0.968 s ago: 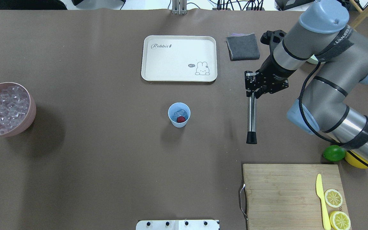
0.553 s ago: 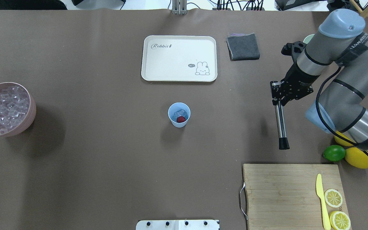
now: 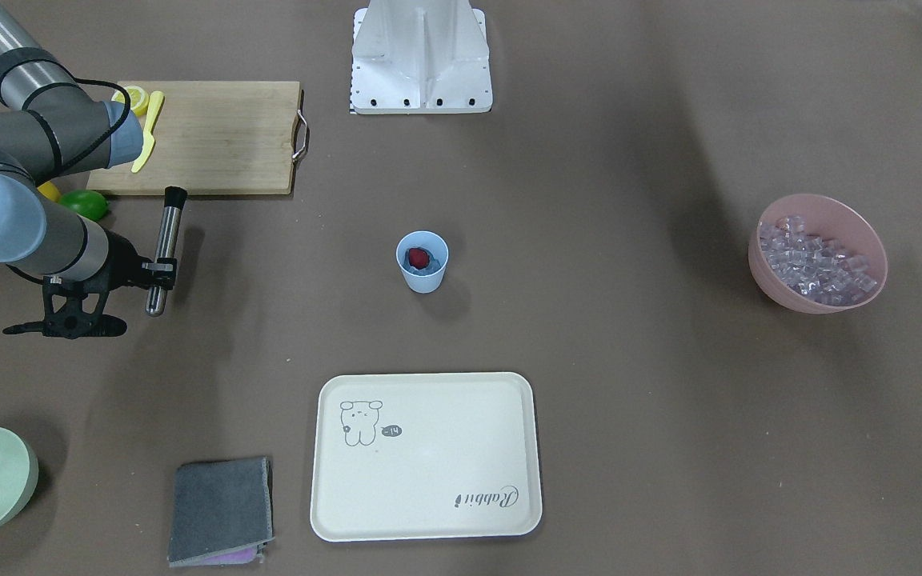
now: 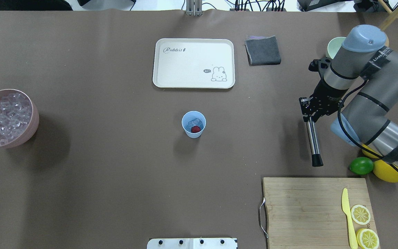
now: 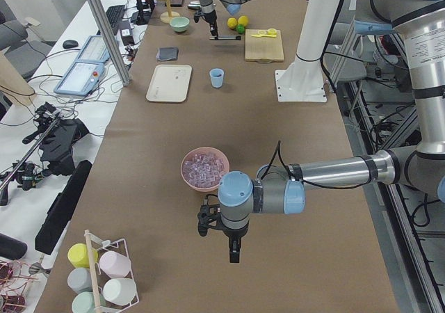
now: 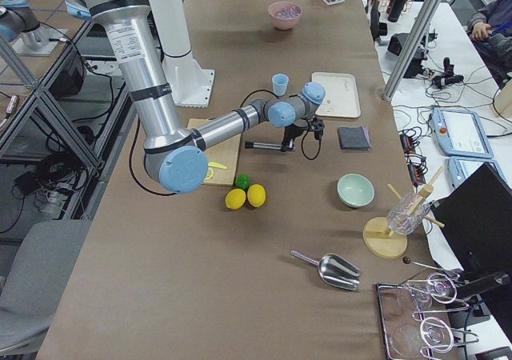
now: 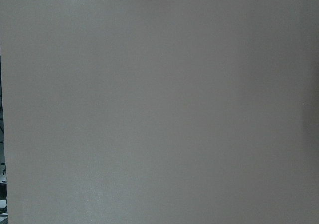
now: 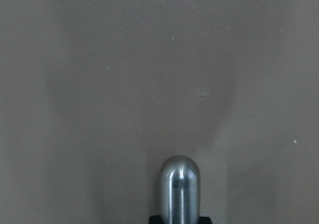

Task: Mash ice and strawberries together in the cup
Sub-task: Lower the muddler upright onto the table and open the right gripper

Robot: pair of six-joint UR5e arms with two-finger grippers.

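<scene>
Right gripper (image 4: 308, 117) clamped on the steel end of a muddler (image 4: 313, 141), well to the right of the cup (image 4: 193, 132). Muddler held roughly level, its black tip toward the wooden cutting board (image 4: 306, 207), its shadow apart from it on the brown table cover (image 4: 116, 173); rounded steel end at bottom centre of the right wrist view. Cup upright and alone at mid-table, between the cream rabbit tray (image 4: 185, 69) and the robot's base. One red strawberry (image 4: 195, 129) inside the cup, against clear ice (image 4: 195, 122). More ice cubes heaped in the pink bowl (image 4: 35, 121) at the table's left end. Lime (image 4: 361, 166) and lemon (image 4: 387, 172) just beside the right arm, near the board's corner. Left gripper (image 5: 234, 247) beside the pink bowl in the left side view only; open or closed, cannot tell.
</scene>
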